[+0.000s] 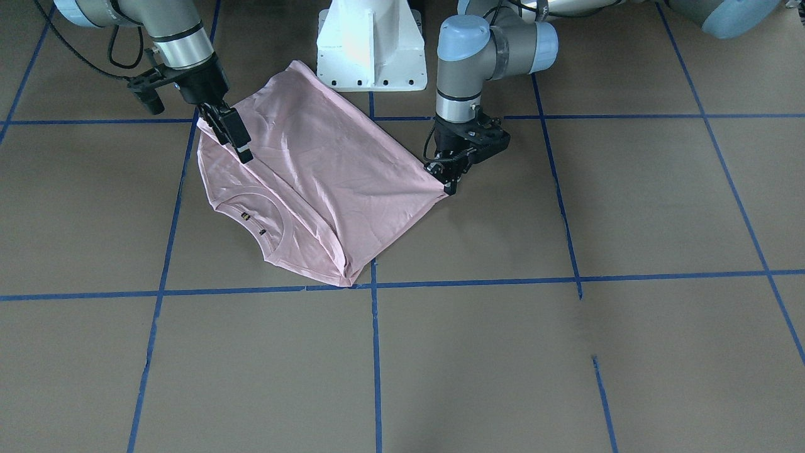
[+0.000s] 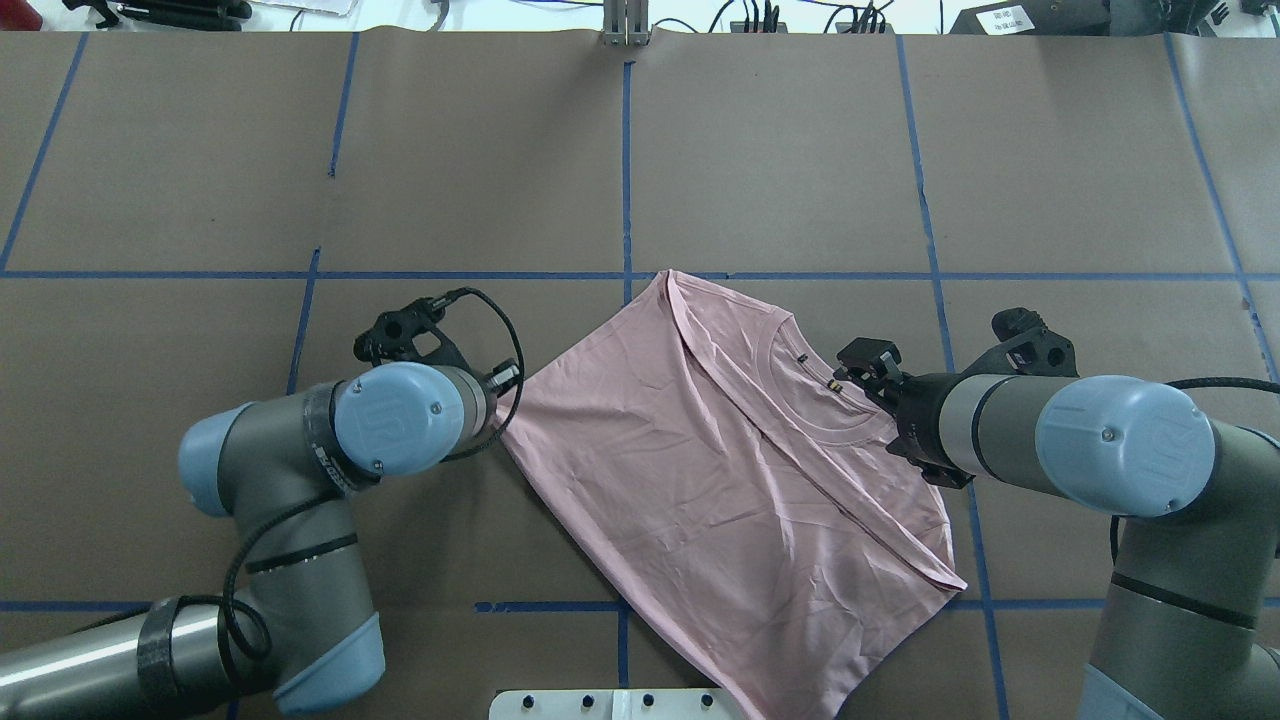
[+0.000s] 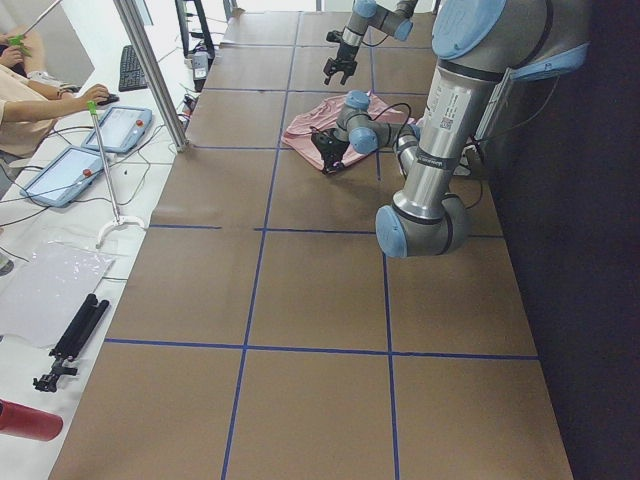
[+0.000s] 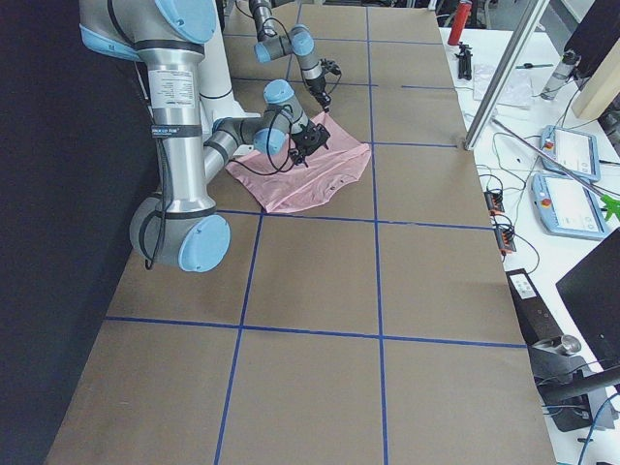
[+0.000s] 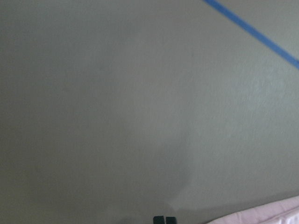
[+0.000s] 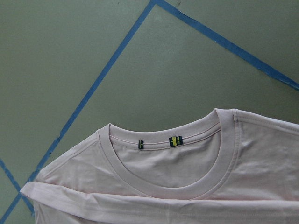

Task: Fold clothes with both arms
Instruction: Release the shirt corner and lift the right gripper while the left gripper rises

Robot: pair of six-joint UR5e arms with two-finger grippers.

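The pale pink T-shirt (image 1: 327, 170) lies partly folded on the brown table, its collar (image 6: 187, 186) and two small neck tags showing. My left gripper (image 1: 448, 184) is down at table level at the shirt's pointed side corner. Its fingers (image 5: 159, 220) are pressed together and look shut on that corner. In the overhead view the wrist hides this grip. My right gripper (image 1: 244, 153) hovers above the shirt's shoulder near the collar (image 2: 800, 400); it looks open and holds nothing. Its fingertips are out of the right wrist view.
The white pedestal base (image 1: 371, 44) stands just behind the shirt. Blue tape lines (image 1: 377, 352) grid the brown table cover. Beyond the table's far edge are tablets (image 3: 120, 125), a keyboard and a person's hand (image 3: 90, 95).
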